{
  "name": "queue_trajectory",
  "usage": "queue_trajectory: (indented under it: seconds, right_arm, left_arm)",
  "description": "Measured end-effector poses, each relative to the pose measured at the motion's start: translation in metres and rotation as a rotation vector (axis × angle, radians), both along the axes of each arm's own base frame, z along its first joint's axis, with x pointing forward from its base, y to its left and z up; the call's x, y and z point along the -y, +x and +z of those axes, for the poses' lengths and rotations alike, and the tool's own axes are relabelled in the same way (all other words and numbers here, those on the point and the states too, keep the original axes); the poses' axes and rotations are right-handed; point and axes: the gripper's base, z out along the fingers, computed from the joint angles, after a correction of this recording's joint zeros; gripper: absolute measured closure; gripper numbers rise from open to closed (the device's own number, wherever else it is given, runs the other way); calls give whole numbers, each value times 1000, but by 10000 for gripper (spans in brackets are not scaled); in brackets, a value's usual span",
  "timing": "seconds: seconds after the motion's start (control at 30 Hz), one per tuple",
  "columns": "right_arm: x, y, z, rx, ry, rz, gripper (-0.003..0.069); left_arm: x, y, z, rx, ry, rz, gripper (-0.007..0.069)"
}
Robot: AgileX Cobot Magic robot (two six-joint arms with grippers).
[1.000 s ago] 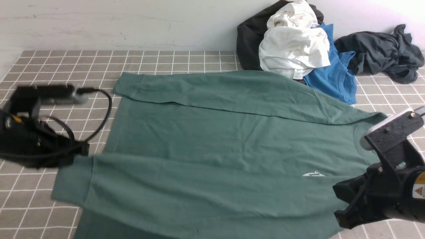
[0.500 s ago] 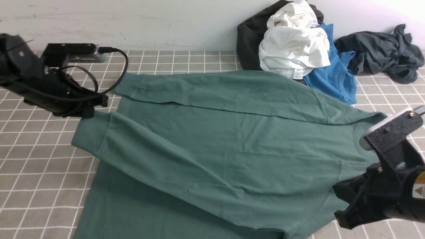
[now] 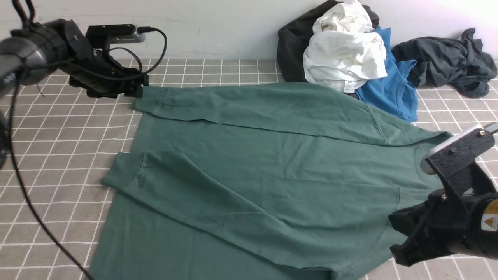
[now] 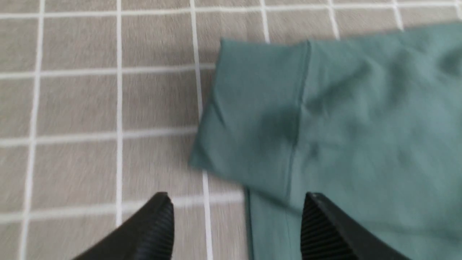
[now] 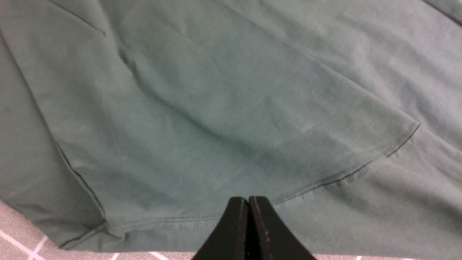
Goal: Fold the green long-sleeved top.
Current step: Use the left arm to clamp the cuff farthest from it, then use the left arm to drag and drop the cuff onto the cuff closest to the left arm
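While the green top point(image 3: 253, 163) is laid on the table point(image 3: 58, 155), the left gripper point(image 4: 236, 213) is held spread and the right gripper point(image 5: 248, 202) pressed together.

Green top point(image 3: 272, 155) on checked tablecloth point(image 3: 58, 155)

Matt cotton-like green top point(image 3: 253, 163) on woven checked tablecloth point(image 3: 58, 155)

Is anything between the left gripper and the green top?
Nothing visible. The left gripper hangs open close to a sleeve cuff of the green top; the clothes pile sits far off on the right.
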Motion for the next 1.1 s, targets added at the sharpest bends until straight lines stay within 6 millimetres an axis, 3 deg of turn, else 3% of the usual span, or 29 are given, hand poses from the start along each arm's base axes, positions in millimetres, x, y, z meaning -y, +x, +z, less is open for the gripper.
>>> queue_trajectory:
  seconds: [0.13, 0.17, 0.2, 0.3, 0.33, 0.37, 0.4, 0.43, 0.6, 0.7, 0.77, 0.8, 0.9, 1.1]
  right_arm:
    - [-1, 2, -5, -18, -8, 0, 669]
    - [-1, 3, -7, -26, -12, 0, 669]
    - [-1, 3, -7, -26, -12, 0, 669]
    - [-2, 5, -9, -35, -16, -1, 669]
    - [-2, 5, -9, -35, -16, -1, 669]
    - [-2, 5, -9, -35, -16, -1, 669]
    - [-2, 5, -9, -34, -15, -1, 669]
    - [-2, 5, -9, -32, -15, -1, 669]
    - [-2, 5, -9, -31, -15, 0, 669]
    - [-2, 5, -8, -26, -22, 9, 669]
    - [-2, 5, -8, -24, -22, 10, 669]
    - [-2, 4, -6, -16, -19, 11, 669]
    - [-1, 2, -2, 0, -13, 12, 669]
    - [4, -9, 17, 75, 4, 22, 669]
  left_arm:
    - [-1, 23, -29, 6, -21, 27, 212]
    - [-1, 30, -43, 3, -32, 40, 259]
    - [-1, 31, -44, 2, -34, 43, 266]
    - [-2, 38, -47, 25, -44, 55, 439]
    - [-2, 38, -47, 25, -44, 55, 450]
    - [-1, 39, -46, 22, -44, 51, 550]
    - [-1, 39, -46, 22, -43, 50, 558]
    - [0, 37, -42, 2, -45, 39, 605]
    - [3, 25, -12, -96, -39, -19, 622]
    - [5, -2, 43, -210, -8, -85, 622]
    - [6, -7, 53, -226, 8, -96, 622]
    - [6, -17, 74, -219, 46, -101, 622]
    - [6, -28, 89, -221, 93, -97, 622]
    - [19, -81, 94, -355, 151, -113, 622]
